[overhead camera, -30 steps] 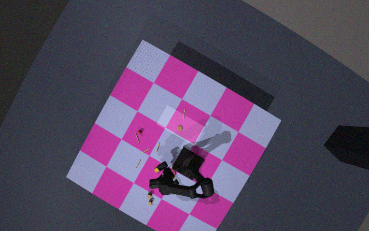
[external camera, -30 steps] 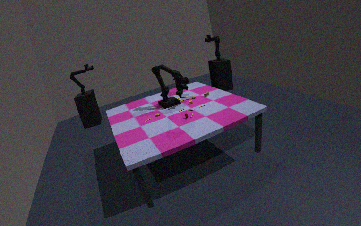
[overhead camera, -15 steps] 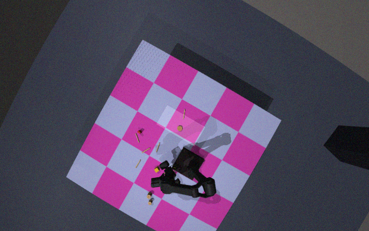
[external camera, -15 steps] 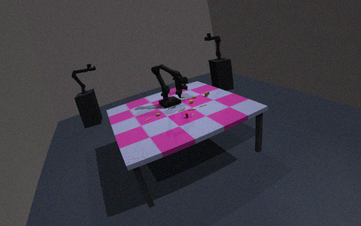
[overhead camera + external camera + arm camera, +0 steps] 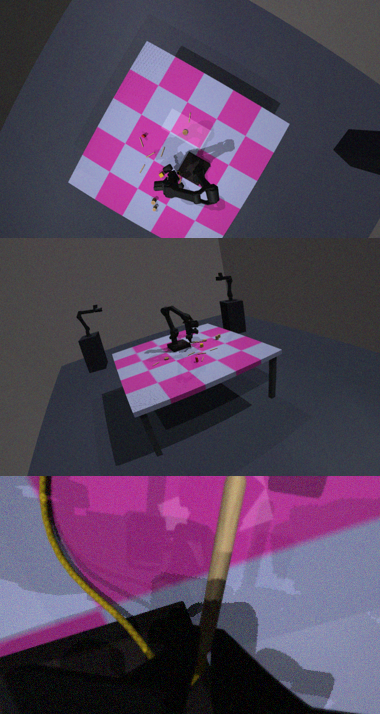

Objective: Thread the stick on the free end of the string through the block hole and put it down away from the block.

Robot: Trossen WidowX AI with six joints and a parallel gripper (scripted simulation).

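Observation:
My gripper (image 5: 190, 341) (image 5: 205, 635) is shut on the thin pale stick (image 5: 227, 526) near its string end. The stick points away from the fingers, toward the top of the wrist view. The yellow string (image 5: 70, 568) (image 5: 179, 177) curves down to the fingers; a bit of yellow shows at the stick's held end. A yellow wooden cube (image 5: 161, 174) (image 5: 201, 345) stands beside the gripper; no hole can be made out in it. A pale wooden piece (image 5: 204, 340) lies beyond the gripper; I cannot tell whether it is the button. The arm hides the fingertips in the top view.
A round wooden disc (image 5: 184, 131) (image 5: 166, 358) lies with a loose stick (image 5: 189, 117) (image 5: 155, 363) near it. Several more loose sticks lie near a small red object (image 5: 143, 135) (image 5: 197, 359). Two wooden cylinders, one (image 5: 153, 201) (image 5: 217, 337) beside the other (image 5: 154, 208) (image 5: 219, 335), stand near the arm.

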